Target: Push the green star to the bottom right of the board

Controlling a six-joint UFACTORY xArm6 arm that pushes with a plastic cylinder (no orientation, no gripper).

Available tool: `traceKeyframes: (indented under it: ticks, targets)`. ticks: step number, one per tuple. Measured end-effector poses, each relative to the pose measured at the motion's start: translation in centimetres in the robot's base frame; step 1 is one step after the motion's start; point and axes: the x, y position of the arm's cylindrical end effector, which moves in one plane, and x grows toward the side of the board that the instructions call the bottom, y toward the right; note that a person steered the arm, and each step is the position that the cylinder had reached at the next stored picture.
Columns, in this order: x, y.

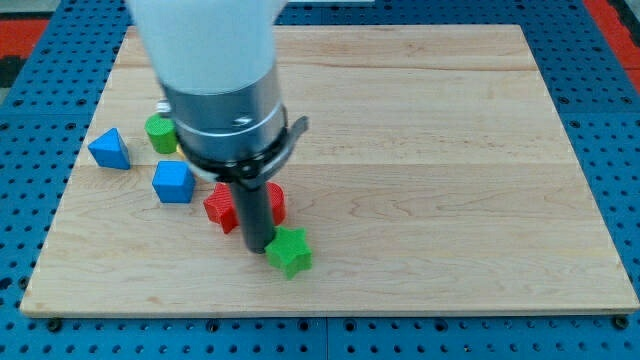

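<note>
The green star [290, 251] lies on the wooden board [450, 180] at the lower middle-left. My tip [256, 246] is at the star's left edge, touching or nearly touching it. The dark rod comes down from the large arm body at the view's top left. Two red blocks lie just above and left of the star, one a star-like shape [219, 209], the other [276, 201] partly hidden behind the rod.
A blue cube [172, 182] lies left of the red blocks. A blue triangular block [109, 150] sits near the board's left edge. A green cylinder [160, 133] is partly hidden by the arm. A blue pegboard surrounds the board.
</note>
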Motion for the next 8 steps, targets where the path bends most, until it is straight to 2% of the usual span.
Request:
traceKeyframes:
  ticks: [1, 2, 3, 4, 5, 7, 8]
  targets:
    - [1.4, -2.7]
    - [4.3, -0.1]
    - [0.9, 6.3]
    - [0.1, 10.6]
    - [-0.2, 9.0]
    - [-3.6, 10.1]
    - [-3.7, 16.4]
